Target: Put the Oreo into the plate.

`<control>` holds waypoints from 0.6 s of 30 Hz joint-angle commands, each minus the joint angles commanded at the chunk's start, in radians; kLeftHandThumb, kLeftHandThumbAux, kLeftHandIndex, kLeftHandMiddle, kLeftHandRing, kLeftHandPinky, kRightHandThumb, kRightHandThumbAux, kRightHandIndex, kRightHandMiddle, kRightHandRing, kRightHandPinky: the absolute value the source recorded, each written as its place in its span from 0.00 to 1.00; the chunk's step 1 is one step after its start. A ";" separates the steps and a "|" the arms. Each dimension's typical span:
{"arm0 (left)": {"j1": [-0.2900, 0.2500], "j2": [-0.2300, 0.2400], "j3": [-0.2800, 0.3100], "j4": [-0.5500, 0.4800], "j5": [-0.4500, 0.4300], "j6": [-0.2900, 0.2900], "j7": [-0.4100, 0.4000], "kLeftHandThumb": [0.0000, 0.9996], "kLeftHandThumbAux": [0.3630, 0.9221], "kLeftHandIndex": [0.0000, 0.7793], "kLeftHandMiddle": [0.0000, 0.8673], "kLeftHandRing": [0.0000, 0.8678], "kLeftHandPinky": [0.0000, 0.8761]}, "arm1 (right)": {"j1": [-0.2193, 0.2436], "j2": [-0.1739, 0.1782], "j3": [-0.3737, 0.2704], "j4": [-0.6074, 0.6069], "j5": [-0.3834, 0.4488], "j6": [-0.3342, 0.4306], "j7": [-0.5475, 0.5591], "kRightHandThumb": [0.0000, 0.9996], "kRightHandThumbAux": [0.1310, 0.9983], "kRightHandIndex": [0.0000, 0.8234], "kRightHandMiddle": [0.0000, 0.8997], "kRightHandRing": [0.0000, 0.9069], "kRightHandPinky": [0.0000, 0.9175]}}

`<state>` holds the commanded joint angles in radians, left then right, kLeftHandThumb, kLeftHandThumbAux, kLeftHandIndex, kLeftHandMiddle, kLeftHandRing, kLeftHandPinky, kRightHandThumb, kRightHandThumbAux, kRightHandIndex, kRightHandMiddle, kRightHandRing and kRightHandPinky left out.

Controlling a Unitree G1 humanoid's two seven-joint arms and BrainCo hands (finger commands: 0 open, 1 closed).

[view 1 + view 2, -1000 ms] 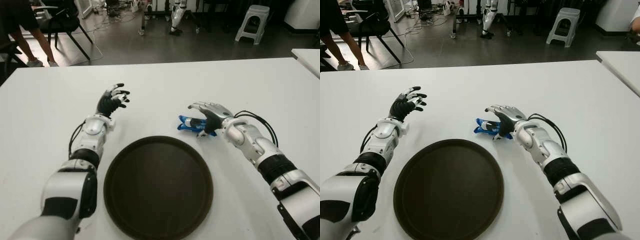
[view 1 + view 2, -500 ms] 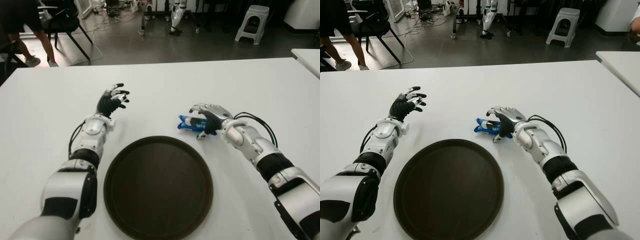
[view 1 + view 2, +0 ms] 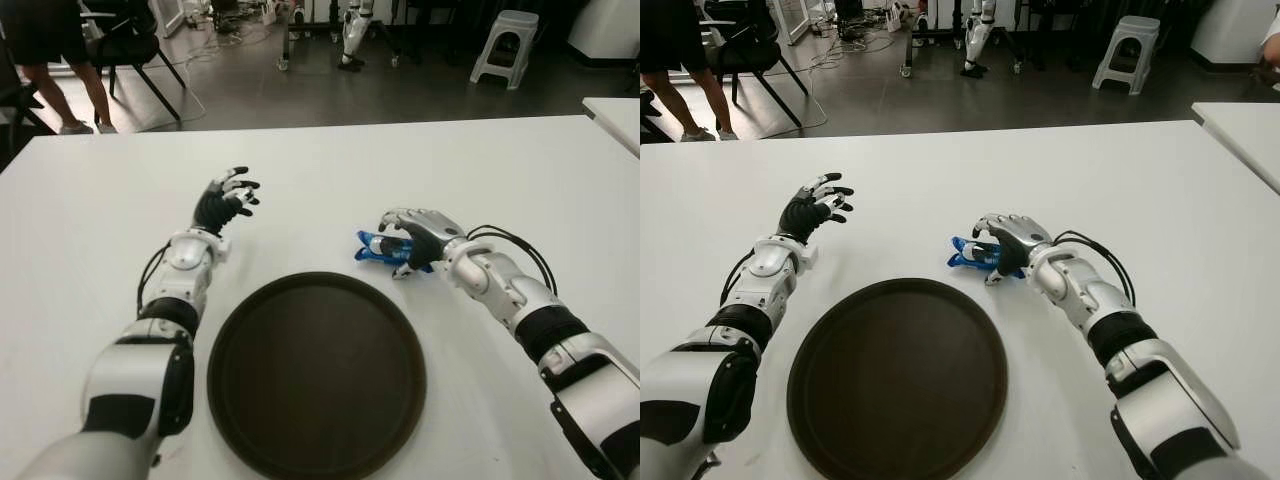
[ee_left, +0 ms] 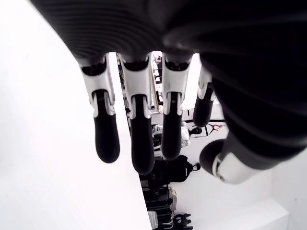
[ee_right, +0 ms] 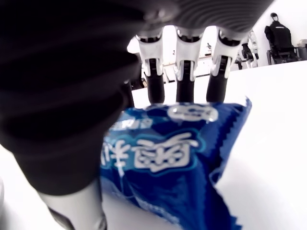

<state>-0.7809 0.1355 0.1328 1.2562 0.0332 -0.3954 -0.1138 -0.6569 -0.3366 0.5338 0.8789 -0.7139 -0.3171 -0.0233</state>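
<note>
Blue and shiny, the Oreo (image 3: 378, 246) pack lies on the white worktop (image 3: 520, 170), just past the far rim of the round brown plate (image 3: 316, 370). In the left eye view the right hand (image 3: 418, 240) is laid over the pack, fingers bent down around it, likely so it can lift it. The pack looks to be on the worktop, not yet lifted. The left hand (image 3: 224, 203) shows up by the plate's far left side, doing nothing.

In the right eye view, a grey floor, a chair (image 3: 735, 50) and a stool (image 3: 1126, 46) sit behind the worktop.

In the left wrist view the fingers (image 4: 106, 138) hang loose and hold nothing.

In the right wrist view the pack fills the palm, with the fingers (image 5: 155, 88) reaching over its far edge and the thumb at its near side. The grip looks started, not tight.
</note>
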 joint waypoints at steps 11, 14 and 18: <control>-0.001 -0.001 -0.003 -0.002 0.004 0.003 0.007 0.20 0.51 0.24 0.37 0.46 0.51 | 0.004 -0.008 0.015 -0.008 -0.005 -0.013 0.000 0.00 0.90 0.43 0.40 0.43 0.40; -0.001 -0.001 -0.004 -0.002 0.006 0.005 0.007 0.20 0.51 0.24 0.37 0.45 0.49 | 0.006 -0.009 0.021 -0.011 -0.006 -0.013 0.003 0.00 0.91 0.46 0.43 0.48 0.44; 0.000 -0.001 -0.004 -0.003 0.005 0.005 0.006 0.20 0.51 0.24 0.36 0.44 0.49 | 0.006 -0.009 0.028 -0.008 -0.007 -0.009 0.003 0.00 0.91 0.48 0.47 0.53 0.47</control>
<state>-0.7811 0.1343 0.1286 1.2535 0.0382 -0.3899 -0.1076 -0.6507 -0.3455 0.5622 0.8706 -0.7210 -0.3261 -0.0205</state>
